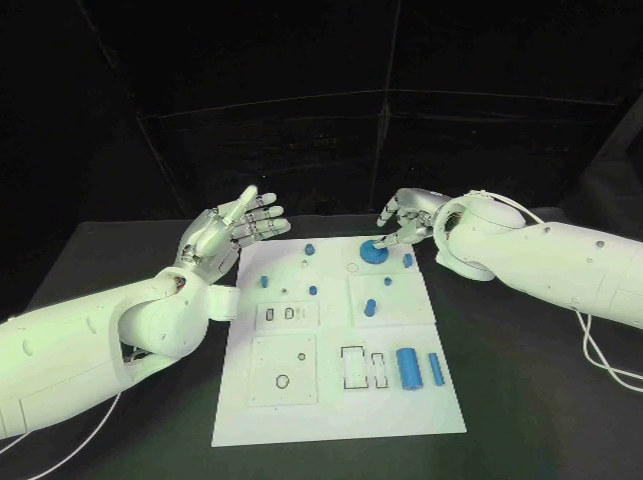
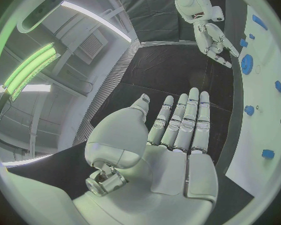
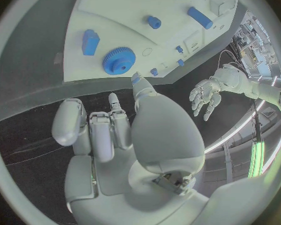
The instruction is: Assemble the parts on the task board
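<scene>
Two hands are seen: the right hand (image 1: 408, 222), fingers curled and holding nothing, hovers just beside the blue gear (image 1: 372, 252) at the task board's (image 1: 336, 420) upper edge; the left hand (image 1: 238, 232) is spread flat, empty. Stiff and light, the gear is best pinched across its toothed rim.

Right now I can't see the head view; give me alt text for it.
The right hand hovers with fingers curled at the far edge of the white task board, right by a blue gear. The left hand is raised open beside the board's far left corner, holding nothing.
</scene>
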`<state>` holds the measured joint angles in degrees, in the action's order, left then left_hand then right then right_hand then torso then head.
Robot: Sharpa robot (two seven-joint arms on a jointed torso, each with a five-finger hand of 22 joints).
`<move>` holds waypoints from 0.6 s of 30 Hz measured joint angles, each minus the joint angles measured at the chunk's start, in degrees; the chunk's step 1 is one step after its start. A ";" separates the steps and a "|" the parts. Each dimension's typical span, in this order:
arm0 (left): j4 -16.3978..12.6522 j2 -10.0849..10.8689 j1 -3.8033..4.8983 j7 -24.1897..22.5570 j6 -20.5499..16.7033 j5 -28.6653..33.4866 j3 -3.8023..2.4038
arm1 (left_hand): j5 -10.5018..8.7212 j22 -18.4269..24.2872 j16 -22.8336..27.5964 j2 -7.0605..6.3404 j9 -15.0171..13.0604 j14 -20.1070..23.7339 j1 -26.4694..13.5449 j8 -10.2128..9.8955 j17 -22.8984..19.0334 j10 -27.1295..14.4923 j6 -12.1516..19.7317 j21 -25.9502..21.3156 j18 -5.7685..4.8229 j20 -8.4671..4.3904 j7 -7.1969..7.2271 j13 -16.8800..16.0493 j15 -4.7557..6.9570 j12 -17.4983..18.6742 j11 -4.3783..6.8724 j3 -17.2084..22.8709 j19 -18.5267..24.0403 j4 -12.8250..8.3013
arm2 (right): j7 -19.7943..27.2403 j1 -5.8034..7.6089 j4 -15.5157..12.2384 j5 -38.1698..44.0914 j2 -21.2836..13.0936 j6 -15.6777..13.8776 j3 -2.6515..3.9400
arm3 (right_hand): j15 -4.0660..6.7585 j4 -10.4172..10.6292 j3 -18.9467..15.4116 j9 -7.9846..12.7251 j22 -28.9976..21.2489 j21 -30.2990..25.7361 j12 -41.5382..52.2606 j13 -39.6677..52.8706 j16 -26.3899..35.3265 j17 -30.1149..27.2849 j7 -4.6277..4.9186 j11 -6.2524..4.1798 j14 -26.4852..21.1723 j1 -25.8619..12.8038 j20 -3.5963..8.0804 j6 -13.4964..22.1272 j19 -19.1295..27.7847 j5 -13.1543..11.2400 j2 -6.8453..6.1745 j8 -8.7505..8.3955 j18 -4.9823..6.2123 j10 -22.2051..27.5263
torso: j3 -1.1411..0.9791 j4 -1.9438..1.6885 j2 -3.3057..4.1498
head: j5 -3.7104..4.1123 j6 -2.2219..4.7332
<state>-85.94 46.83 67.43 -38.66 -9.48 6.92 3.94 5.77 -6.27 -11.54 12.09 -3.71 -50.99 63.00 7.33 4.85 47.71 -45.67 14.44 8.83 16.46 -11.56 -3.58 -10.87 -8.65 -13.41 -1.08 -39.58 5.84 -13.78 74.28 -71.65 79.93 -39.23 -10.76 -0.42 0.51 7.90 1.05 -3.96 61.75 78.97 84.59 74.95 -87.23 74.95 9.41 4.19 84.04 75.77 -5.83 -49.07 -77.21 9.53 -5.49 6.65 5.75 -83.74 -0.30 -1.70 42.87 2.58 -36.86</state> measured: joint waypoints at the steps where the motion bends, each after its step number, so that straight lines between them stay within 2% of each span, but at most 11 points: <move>1: 0.06 -0.09 0.00 0.00 0.03 0.01 0.00 | 0.00 0.00 0.00 0.00 0.00 0.00 0.00 0.00 0.00 0.00 0.00 0.00 0.00 0.00 0.00 0.00 0.00 0.00 0.00 0.00 0.00 0.00 | -0.05 0.00 0.37 0.14 0.42 0.42 0.00 | 0.00 0.00 0.00 0.00 0.21 0.01 0.12 0.00 -0.13 0.00 0.20 0.00 0.00 0.00 0.00 0.20 0.00 0.00 0.00 0.00 0.00 0.00 | 0.01 -0.04 0.00 | 0.03 -0.02; 7: 0.54 -0.38 -0.01 0.00 0.09 0.06 0.01 | 0.00 0.00 0.00 0.00 0.00 0.00 0.00 0.00 0.00 0.00 0.00 0.00 0.00 0.00 0.00 0.00 0.00 0.00 0.00 0.00 0.00 0.00 | -0.10 -0.06 1.70 1.12 2.13 2.39 0.00 | -0.21 -0.16 -0.16 0.00 1.69 0.90 0.96 -0.01 -0.57 0.00 0.21 0.00 -0.21 0.65 -0.31 0.60 -0.72 0.00 0.65 0.00 0.01 0.00 | -0.01 -0.19 0.07 | 0.23 0.23; 16: 0.67 -0.52 -0.02 0.00 0.16 0.09 0.02 | 0.00 -0.01 0.00 0.00 0.00 0.00 0.00 0.00 0.01 0.00 0.00 0.00 0.00 0.00 0.00 0.00 0.00 0.00 0.00 0.00 0.00 0.00 | -0.20 -0.26 2.69 2.67 2.81 5.51 -0.03 | -0.21 -0.32 -0.32 -0.01 3.61 1.75 1.44 -0.01 -0.91 -0.01 0.21 0.21 -0.21 1.56 -0.29 0.60 -1.74 0.00 0.94 0.29 -0.03 -0.20 | -0.01 -0.19 0.07 | 0.15 -0.25; 18: 0.70 -0.53 -0.02 0.00 0.17 0.10 0.02 | 0.00 -0.01 0.00 0.00 0.00 0.00 0.00 0.00 0.01 0.00 0.00 0.00 0.00 0.00 0.00 0.00 0.00 0.00 0.00 0.00 0.00 0.00 | -0.26 -0.34 2.72 3.10 2.82 6.21 -0.04 | -0.21 -0.32 -0.32 -0.01 3.88 1.75 1.79 -0.01 -0.92 -0.01 0.21 0.21 -0.21 1.74 -0.29 0.60 -1.74 0.30 1.12 0.39 -0.91 -0.20 | -0.01 -0.19 0.07 | 0.15 -0.34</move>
<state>-85.24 46.30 67.40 -38.66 -9.32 7.02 3.96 5.77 -6.28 -11.54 12.09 -3.70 -50.99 63.00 7.33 4.86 47.71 -45.67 14.44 8.83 16.46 -11.56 -3.58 -10.87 -8.65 -13.41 -1.08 -39.58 5.84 -14.05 73.94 -68.93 83.03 -36.41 -4.56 -0.46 0.30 7.58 0.73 -3.97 65.63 80.72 86.38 74.94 -88.15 74.94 9.62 4.40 83.83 77.51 -6.13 -48.48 -78.96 9.83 -4.37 7.04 4.84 -83.95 -0.30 -1.90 42.95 2.73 -37.19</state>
